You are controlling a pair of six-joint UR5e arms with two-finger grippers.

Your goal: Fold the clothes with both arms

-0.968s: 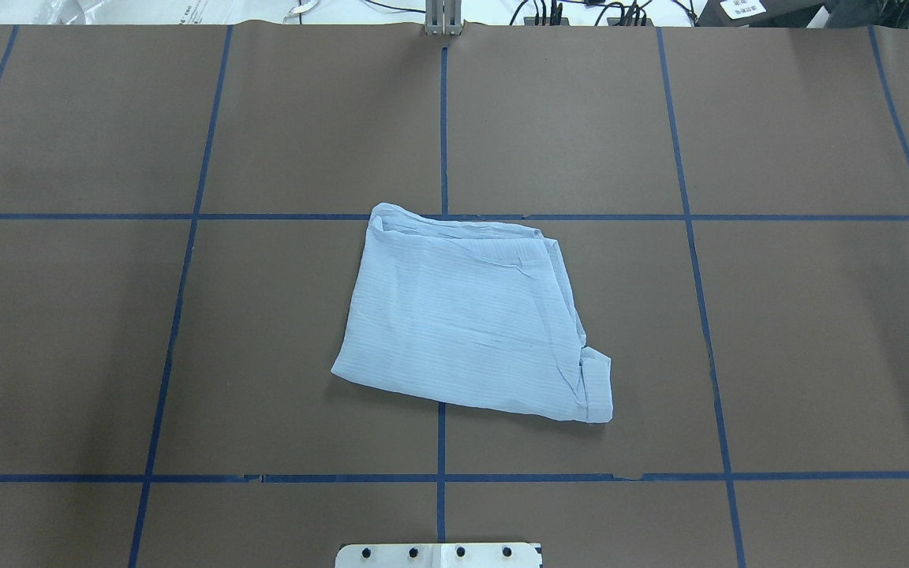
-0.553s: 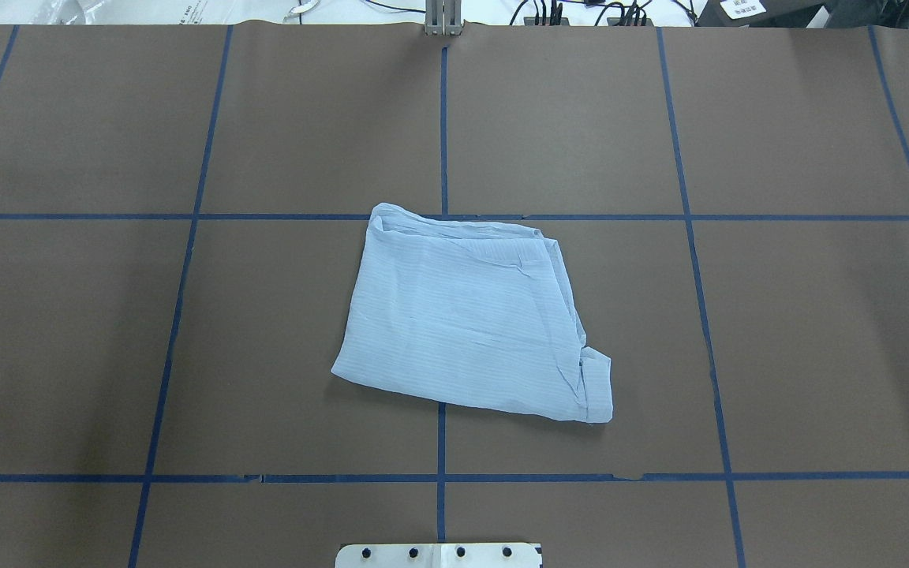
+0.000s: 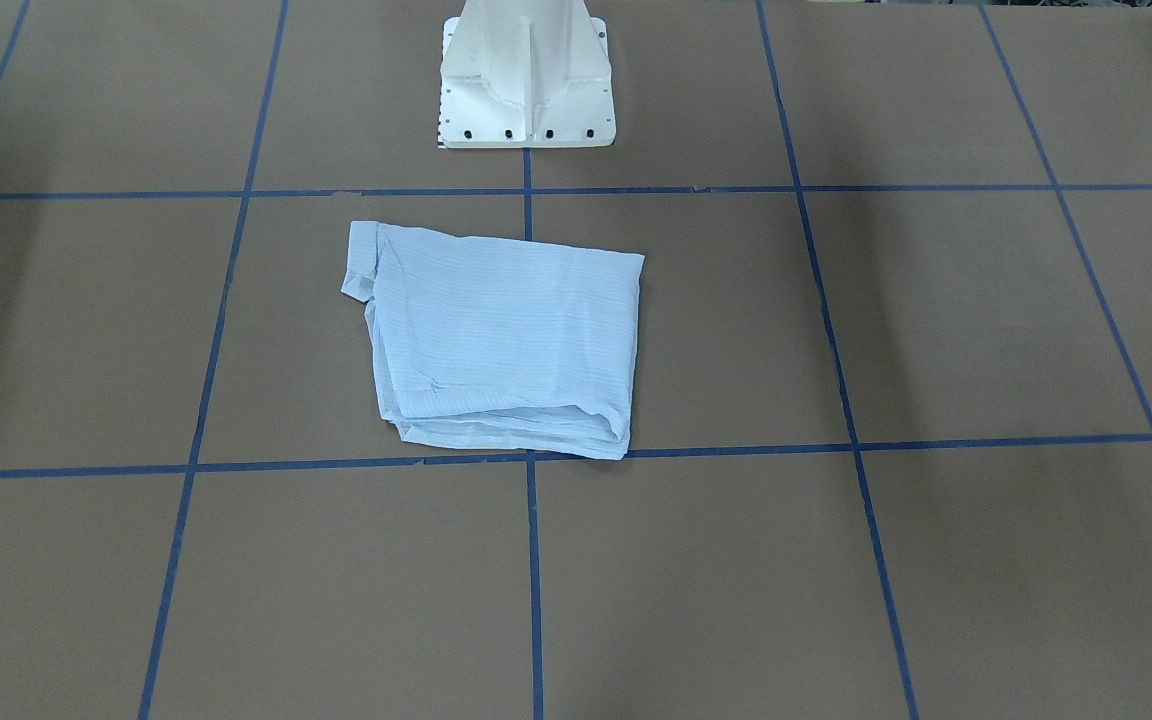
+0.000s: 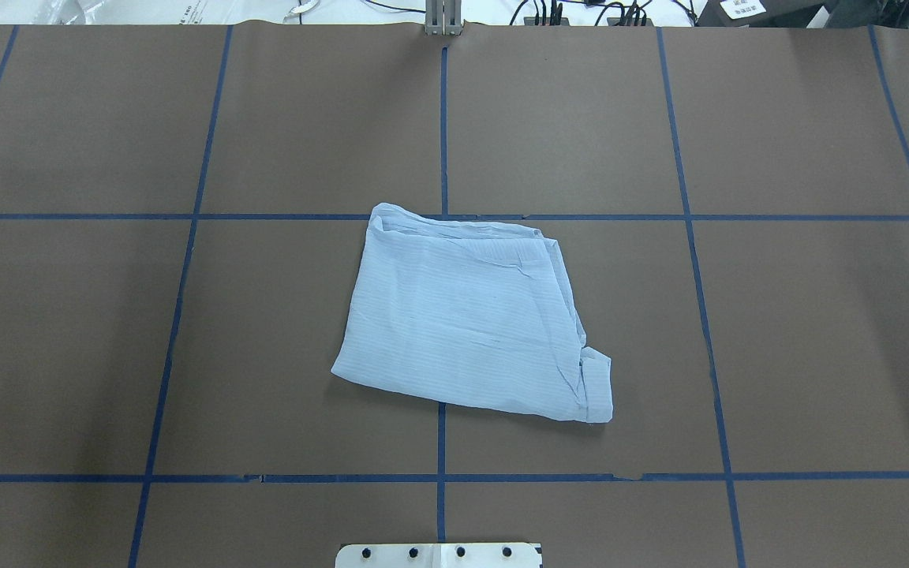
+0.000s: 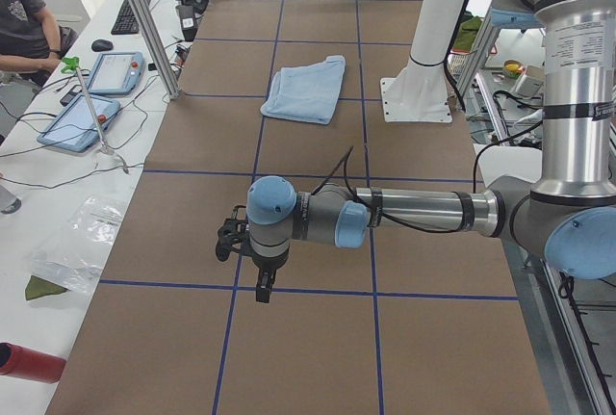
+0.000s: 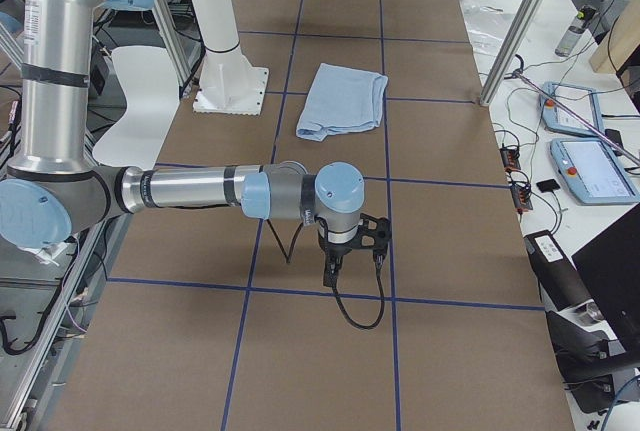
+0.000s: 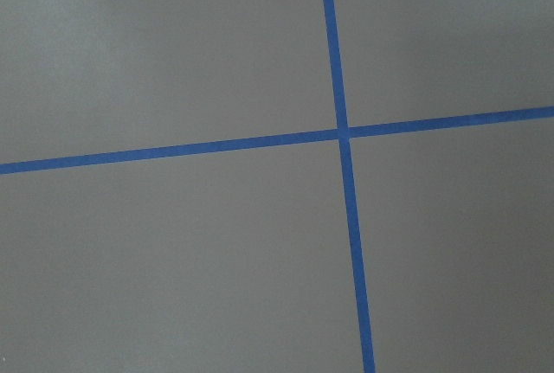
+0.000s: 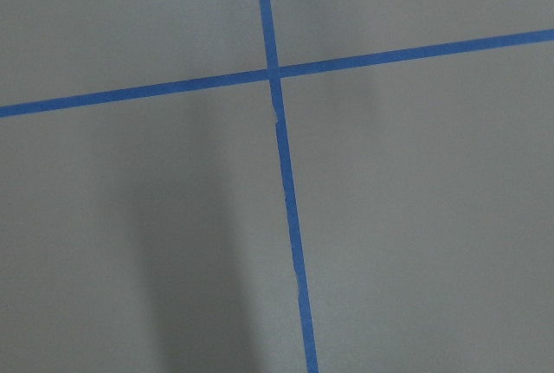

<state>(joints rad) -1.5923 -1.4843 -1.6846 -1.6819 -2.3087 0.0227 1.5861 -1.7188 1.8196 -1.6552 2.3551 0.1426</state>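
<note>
The clothes [image 4: 470,315] are one light-blue striped shirt, folded into a rough rectangle flat on the brown table's middle; it also appears as the shirt [image 3: 506,340], [image 5: 306,88], [image 6: 345,99]. Nothing touches it. My left arm [image 5: 414,211] reaches out low over the table's left end, its left gripper [image 5: 262,285] pointing down, far from the shirt. My right arm [image 6: 190,189] does the same at the right end, with the right gripper [image 6: 330,276] pointing down. Whether either gripper is open or shut I cannot tell. Both wrist views hold only table and tape.
Blue tape lines [image 4: 443,118] divide the brown table into squares. The white pedestal base [image 3: 526,110] stands behind the shirt. A side bench holds tablets [image 5: 115,73], cables and a seated person [image 5: 24,20]. Metal posts [image 6: 515,41] rise at the table's far edge.
</note>
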